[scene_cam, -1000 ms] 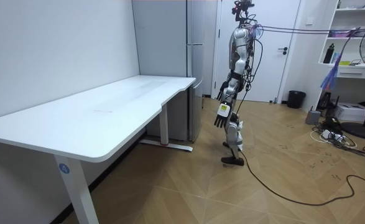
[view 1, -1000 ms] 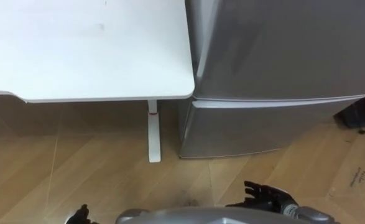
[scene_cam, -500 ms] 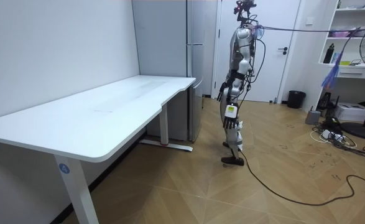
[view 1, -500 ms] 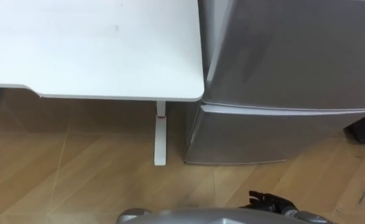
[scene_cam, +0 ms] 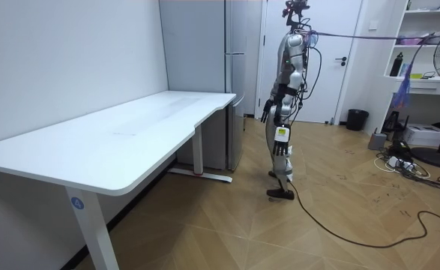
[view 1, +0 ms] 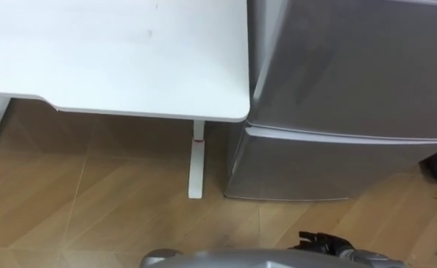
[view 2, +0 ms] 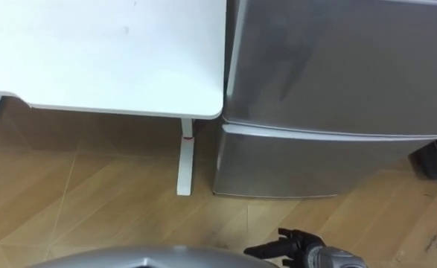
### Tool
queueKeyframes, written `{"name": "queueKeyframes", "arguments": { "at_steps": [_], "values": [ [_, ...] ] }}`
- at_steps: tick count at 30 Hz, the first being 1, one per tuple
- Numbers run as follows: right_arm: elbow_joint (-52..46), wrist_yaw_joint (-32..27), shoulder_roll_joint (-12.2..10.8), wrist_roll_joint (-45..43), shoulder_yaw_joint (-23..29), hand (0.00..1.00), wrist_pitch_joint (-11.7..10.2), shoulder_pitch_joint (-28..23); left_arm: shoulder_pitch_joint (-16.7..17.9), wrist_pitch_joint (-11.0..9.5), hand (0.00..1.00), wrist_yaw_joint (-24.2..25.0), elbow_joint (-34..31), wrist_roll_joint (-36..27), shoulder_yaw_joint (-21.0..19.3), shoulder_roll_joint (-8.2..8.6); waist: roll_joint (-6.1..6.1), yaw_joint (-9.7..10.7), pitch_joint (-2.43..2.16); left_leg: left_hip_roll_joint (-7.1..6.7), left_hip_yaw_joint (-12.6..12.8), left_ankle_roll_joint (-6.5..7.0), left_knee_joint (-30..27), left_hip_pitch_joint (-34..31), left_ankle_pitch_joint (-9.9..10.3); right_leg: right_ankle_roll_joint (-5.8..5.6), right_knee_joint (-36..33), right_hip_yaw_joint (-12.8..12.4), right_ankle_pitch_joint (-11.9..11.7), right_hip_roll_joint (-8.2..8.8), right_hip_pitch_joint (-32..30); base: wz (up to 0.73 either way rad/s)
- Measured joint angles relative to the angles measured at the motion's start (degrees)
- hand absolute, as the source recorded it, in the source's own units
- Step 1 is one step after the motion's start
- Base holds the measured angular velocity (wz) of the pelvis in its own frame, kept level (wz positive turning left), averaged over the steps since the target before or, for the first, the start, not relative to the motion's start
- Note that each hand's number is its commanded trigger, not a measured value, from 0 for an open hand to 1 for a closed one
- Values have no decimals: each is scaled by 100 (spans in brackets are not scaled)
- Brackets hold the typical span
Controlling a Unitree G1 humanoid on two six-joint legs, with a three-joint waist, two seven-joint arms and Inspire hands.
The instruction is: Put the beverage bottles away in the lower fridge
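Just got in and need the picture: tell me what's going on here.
The robot stands facing the silver fridge beside the white desk. The lower door is shut. Its right hand hangs open and empty before it; its left hand hangs at its hip. Nothing is being handled yet.

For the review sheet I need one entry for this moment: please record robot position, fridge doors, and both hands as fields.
robot position: standing on the wood floor, facing the fridge, beside the end of the white table
upper door: shut
lower door: shut
right hand: low in front of the body, fingers relaxed, holding nothing
left hand: hanging at the robot's side, seen in the room view
task stage: lower door not yet opened
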State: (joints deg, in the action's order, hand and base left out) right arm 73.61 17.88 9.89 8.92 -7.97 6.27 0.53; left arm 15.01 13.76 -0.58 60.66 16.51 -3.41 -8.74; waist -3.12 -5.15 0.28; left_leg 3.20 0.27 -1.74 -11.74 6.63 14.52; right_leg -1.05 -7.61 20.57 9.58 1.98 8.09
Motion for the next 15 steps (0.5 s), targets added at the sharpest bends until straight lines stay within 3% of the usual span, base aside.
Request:
{"name": "queueKeyframes", "arguments": {
  "at_steps": [8, 15],
  "values": [
    [36, -146, -28, 77, 21, 0, 9, -12, -2, 5, 0, 39, 8, 123, -32, 3, 7, 7, 2, -5, -36, 0, -7, 27, 0, -6, 4, 8, 4, 0, 45, 2],
    [55, -350, -30, 503, 107, 0, 3, -189, -47, 4, 0, 204, -1, 192, -30, 7, 111, 35, 3, -3, -57, 1, 41, 83, 6, -6, -1, -15, 48, -7, 92, 1]
  ]
}}
